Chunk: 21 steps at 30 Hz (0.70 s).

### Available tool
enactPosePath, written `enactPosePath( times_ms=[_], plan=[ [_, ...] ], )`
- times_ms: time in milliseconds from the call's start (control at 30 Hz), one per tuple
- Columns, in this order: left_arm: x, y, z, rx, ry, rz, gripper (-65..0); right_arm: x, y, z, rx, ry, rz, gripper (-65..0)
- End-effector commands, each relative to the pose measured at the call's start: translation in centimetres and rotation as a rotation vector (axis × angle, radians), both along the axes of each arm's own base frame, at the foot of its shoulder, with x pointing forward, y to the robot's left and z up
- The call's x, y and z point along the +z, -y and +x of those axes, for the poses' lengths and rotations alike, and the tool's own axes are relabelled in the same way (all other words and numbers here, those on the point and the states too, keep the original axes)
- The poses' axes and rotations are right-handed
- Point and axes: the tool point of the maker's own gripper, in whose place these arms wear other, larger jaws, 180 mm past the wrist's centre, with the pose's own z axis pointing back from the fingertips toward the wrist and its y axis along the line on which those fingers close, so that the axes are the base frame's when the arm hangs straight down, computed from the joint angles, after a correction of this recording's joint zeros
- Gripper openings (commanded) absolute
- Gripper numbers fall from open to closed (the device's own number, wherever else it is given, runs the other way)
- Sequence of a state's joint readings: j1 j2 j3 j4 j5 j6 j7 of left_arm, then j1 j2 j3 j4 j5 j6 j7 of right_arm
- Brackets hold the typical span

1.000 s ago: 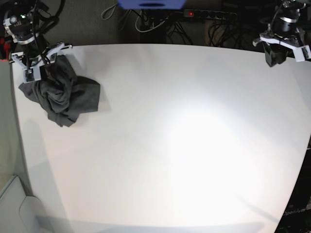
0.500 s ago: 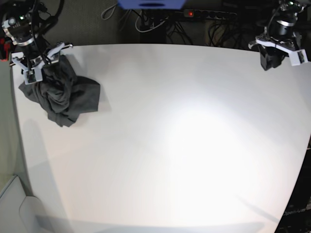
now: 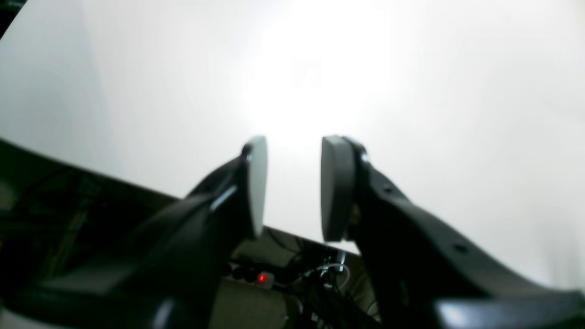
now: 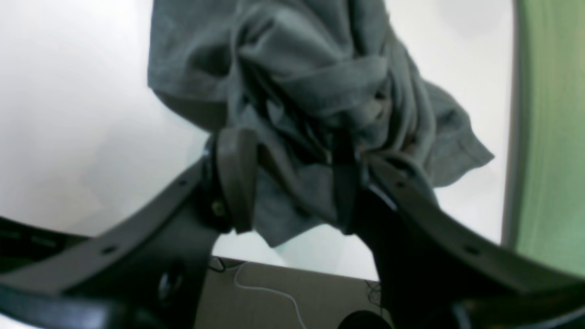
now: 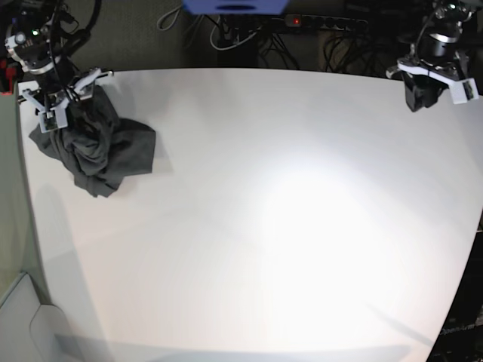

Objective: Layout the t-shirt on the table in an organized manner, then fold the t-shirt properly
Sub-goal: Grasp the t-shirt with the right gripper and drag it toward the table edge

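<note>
two grippers are in view and only one is over the cloth. the right gripper (image 4: 288, 183) has its jaws parted with nothing between them, the pads hovering well above the cloth, so it reads as released or not yet clenched. beyond the jaws the shirt sits as a crumpled heap on the table (image 5: 272, 226), bunched near the far corner, nothing spread. the left gripper (image 3: 292, 187) hovers at the opposite edge, jaws apart, with only bare white top ahead of them, probably waiting until a corner is offered. laying the shirt out has not begun.
</note>
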State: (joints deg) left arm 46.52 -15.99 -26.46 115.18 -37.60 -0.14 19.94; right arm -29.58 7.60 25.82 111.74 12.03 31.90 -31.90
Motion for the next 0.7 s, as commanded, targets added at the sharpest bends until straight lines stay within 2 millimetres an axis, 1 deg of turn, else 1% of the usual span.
enactPosePath(
  times_ms=[0, 67, 100, 233, 333, 433, 467, 533, 600, 633, 667],
  plan=[
    [0.8, 0.0, 0.2, -0.007, 0.028, 0.009, -45.7, 1.1, -0.1, 0.6, 0.014, 0.047, -0.001, -36.9],
    [0.8, 0.0, 0.2, -0.007, 0.027, 0.009, -45.8, 1.1, 0.0, 0.6, 0.013, 0.046, -0.001, -36.9],
    [0.8, 0.0, 0.2, -0.007, 0.027, 0.009, -45.8, 0.7, 0.0, 0.5, 0.011, 0.036, 0.004, -36.9],
    [0.8, -0.1, 0.2, -0.006, 0.027, 0.01, -45.8, -1.0, 0.5, 0.4, -0.014, 0.001, 0.029, -36.9],
    [0.8, -0.1, 0.2, -0.006, 0.027, 0.01, -45.8, -2.5, 0.9, 0.0, -0.032, -0.032, 0.047, -37.0],
    [0.8, -0.1, 0.2, -0.006, 0.027, 0.01, -45.8, -2.6, 1.0, 0.2, -0.035, -0.032, 0.05, -37.9],
    [0.8, -0.1, 0.2, -0.006, 0.027, 0.01, -45.8, -2.7, 1.0, 0.2, -0.036, -0.035, 0.049, -39.7],
    [0.8, -0.1, 0.2, -0.006, 0.027, 0.01, -45.8, -2.7, 1.1, 0.2, -0.036, -0.038, 0.047, -47.2],
    [0.8, -0.1, 0.2, -0.006, 0.027, 0.01, -45.8, -2.6, 1.0, 0.2, -0.034, -0.035, 0.046, -60.0],
    [0.8, -0.1, 0.1, -0.006, 0.026, 0.01, -45.8, -2.4, 1.2, 0.3, -0.037, -0.031, 0.042, -65.0],
    [0.8, -0.1, 0.1, -0.006, 0.026, 0.01, -45.8, -2.0, 1.2, 0.5, -0.034, -0.02, 0.037, -65.0]
  ],
)
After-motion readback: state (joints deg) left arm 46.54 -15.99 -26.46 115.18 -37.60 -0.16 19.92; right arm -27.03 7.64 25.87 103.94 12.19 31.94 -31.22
